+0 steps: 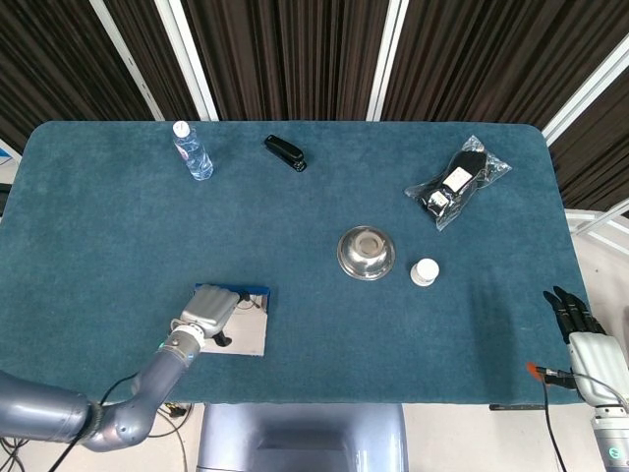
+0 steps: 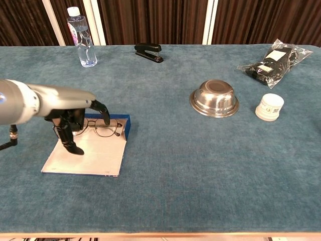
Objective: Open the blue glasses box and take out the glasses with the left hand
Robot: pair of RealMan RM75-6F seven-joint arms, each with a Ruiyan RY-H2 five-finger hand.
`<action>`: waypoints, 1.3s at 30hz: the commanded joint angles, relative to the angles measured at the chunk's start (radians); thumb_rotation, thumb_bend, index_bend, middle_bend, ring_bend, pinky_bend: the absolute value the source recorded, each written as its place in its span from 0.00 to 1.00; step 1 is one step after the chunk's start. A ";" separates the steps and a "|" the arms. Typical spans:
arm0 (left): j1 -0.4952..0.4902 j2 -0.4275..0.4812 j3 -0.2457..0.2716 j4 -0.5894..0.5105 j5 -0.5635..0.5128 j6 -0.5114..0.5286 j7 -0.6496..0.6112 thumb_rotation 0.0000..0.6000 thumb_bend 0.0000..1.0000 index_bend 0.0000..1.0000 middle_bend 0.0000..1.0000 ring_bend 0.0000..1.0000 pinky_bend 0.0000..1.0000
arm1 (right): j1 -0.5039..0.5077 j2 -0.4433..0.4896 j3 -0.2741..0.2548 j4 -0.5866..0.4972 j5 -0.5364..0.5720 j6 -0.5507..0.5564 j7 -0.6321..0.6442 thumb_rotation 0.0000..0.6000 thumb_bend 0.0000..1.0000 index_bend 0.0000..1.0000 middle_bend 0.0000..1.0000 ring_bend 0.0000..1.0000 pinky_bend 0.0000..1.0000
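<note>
Glasses box lying open at the near left of the teal surface [image 2: 165, 165], left robot hand over it.

Left robot hand [image 2: 75, 120] hangs above the blue glasses box [image 2: 126, 125], dark fingers [image 2: 67, 140] curled downward and apart; whether they grip the thin wire-framed glasses [image 2: 103, 129] cannot be told. The box's pale lid [image 2: 95, 158] lies flat toward the near edge, its blue wall standing behind, and the glasses sit on the open box beside that wall. Farther back stand a water bottle [image 2: 83, 37] and a black stapler [image 2: 149, 51]. To the right sit a steel bowl [image 2: 214, 98], a small white jar [image 2: 270, 106] and a clear bag of dark items [image 2: 273, 60]. Right robot hand [image 1: 575, 315] rests off the surface's right edge, fingers extended, empty.
</note>
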 commanded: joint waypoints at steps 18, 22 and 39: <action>0.031 -0.103 -0.085 0.201 -0.001 0.079 -0.016 1.00 0.18 0.36 1.00 0.94 0.93 | 0.000 0.002 0.000 -0.001 0.003 -0.002 0.006 1.00 0.11 0.00 0.00 0.00 0.21; 0.027 -0.124 -0.093 0.213 -0.009 0.080 -0.001 1.00 0.22 0.39 1.00 0.94 0.94 | 0.001 0.002 0.000 0.000 0.004 -0.004 0.008 1.00 0.11 0.00 0.00 0.00 0.21; 0.033 -0.158 -0.115 0.272 -0.020 0.057 0.017 1.00 0.28 0.44 1.00 0.95 0.94 | 0.001 0.003 0.000 -0.002 0.007 -0.006 0.007 1.00 0.11 0.00 0.00 0.00 0.21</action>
